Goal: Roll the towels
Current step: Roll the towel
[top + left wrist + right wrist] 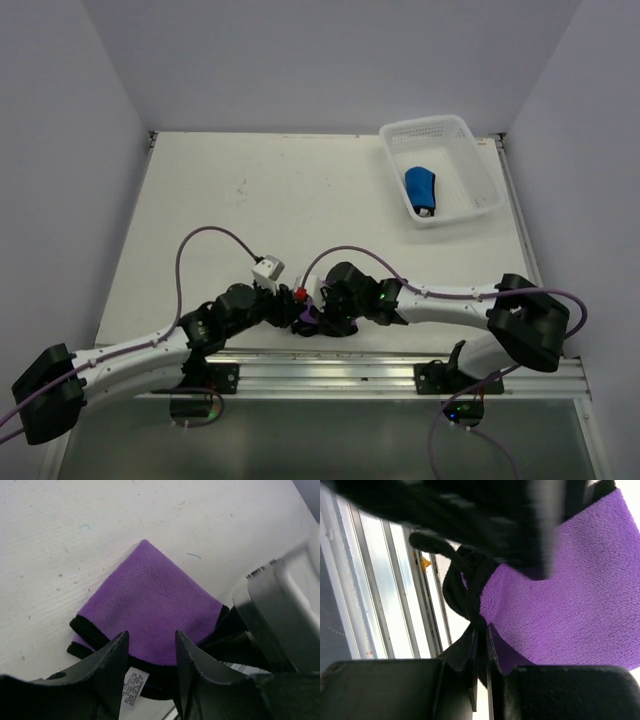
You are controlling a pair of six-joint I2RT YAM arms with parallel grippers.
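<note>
The purple towel (150, 600) is shown folded flat on the table (250, 200), flanked by both grippers — the left gripper (151, 637) at its left, the right gripper (481, 629) at its right. The left fingers are held apart, poised over the towel's black hem (89, 629) and white label (133, 685), with nothing gripped between them. The right fingers are pressed nearly together, and a bunched fold of that hem is pinched in them. From the left gripper the towel lies straight ahead, one corner pointed away and the hemmed edge run crosswise just beneath the fingertips — so a roll, it is judged, would be driven forward from that edge, with the left arm best placed to start it and the right corner pinned. Well beyond the towel, to the far right, the blue towel (421, 187) is seen already bundled inside the basket (425, 124).
</note>
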